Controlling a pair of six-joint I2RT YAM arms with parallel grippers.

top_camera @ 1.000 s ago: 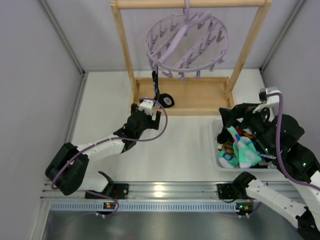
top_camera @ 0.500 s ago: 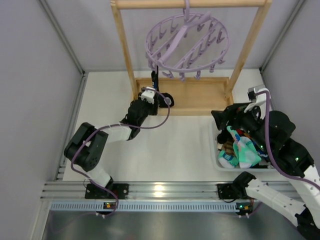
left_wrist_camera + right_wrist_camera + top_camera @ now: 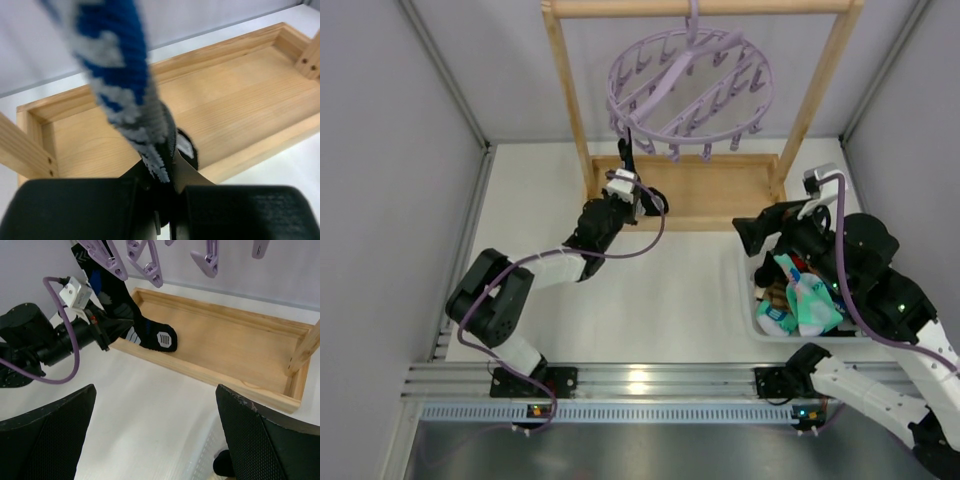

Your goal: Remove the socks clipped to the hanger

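Observation:
The lavender ring hanger (image 3: 690,85) hangs from the wooden rack's top bar, most of its clips (image 3: 145,265) bare. One black sock with blue and white patches (image 3: 627,158) hangs from a clip on the ring's left side. Its toe (image 3: 160,337) hangs clear of the rack's wooden base. My left gripper (image 3: 632,196) is shut on the sock's lower part (image 3: 125,75), the fabric pinched between the jaws (image 3: 170,185). My right gripper (image 3: 760,232) stands open over the table, right of that sock, its fingers (image 3: 45,430) wide apart with nothing between them.
The wooden rack has two uprights (image 3: 570,100) and a shallow tray base (image 3: 720,190). A white bin (image 3: 748,290) at the right holds several loose socks (image 3: 805,300), under the right arm. Grey walls close in on both sides.
My left gripper moved forward to the hanging sock and closed on it. The hanger swung slightly left. The right arm drifted a little to the left.

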